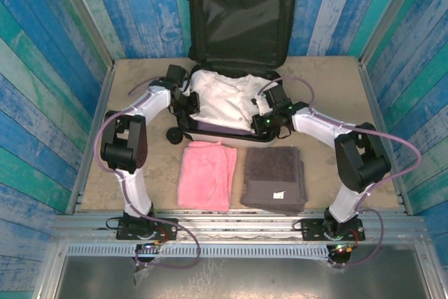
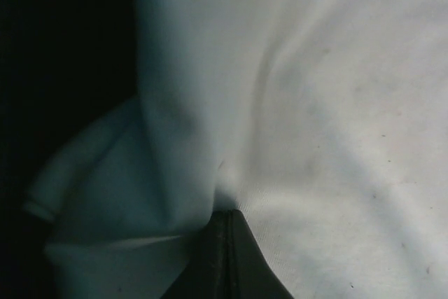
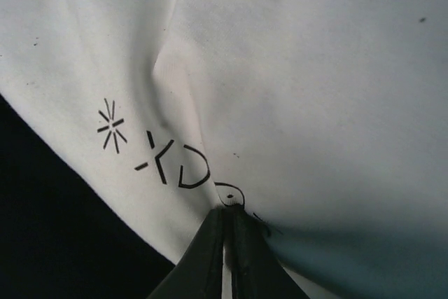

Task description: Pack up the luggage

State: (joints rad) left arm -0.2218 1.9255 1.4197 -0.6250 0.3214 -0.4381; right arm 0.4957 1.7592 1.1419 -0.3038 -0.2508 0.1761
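The luggage (image 1: pixel 238 22) lies open at the back of the table, its black-lined lid propped upright against the wall. A white shirt (image 1: pixel 224 99) is spread in the lower shell. My left gripper (image 1: pixel 190 103) is at the shirt's left edge and my right gripper (image 1: pixel 257 118) at its right edge. Seen from the left wrist, the gripper (image 2: pixel 227 218) is shut on a pinched fold of the white shirt (image 2: pixel 315 103). The right wrist view has the gripper (image 3: pixel 227 215) shut on the shirt (image 3: pixel 294 89) beside black printed marks.
A folded pink towel (image 1: pixel 206 173) and a folded dark grey towel (image 1: pixel 274 178) lie side by side on the table in front of the suitcase. A black wheel (image 1: pixel 173 134) sticks out at the shell's near left corner. Blue plank walls enclose the table.
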